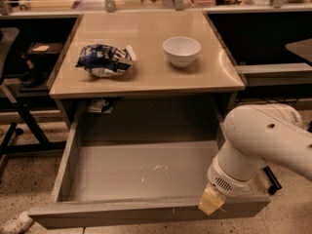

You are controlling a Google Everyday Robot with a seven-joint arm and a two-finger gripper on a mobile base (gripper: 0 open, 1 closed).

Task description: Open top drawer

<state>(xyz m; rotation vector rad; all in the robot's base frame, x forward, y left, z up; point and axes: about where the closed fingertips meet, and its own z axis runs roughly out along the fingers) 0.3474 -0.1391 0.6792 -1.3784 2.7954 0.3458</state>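
One gripper point(210, 202) sits at the right end of the flat grey front of the top drawer point(141, 172), which stands far out of the cabinet — gripping or released, I cannot tell — so any last pull should run straight and level; beyond, a smooth tan surface point(146, 77) carries a crinkled bag point(105, 61) and a round white bowl point(181, 50).

Table point(146, 33) w/ bowl point(181, 50), snack bag point(105, 60)
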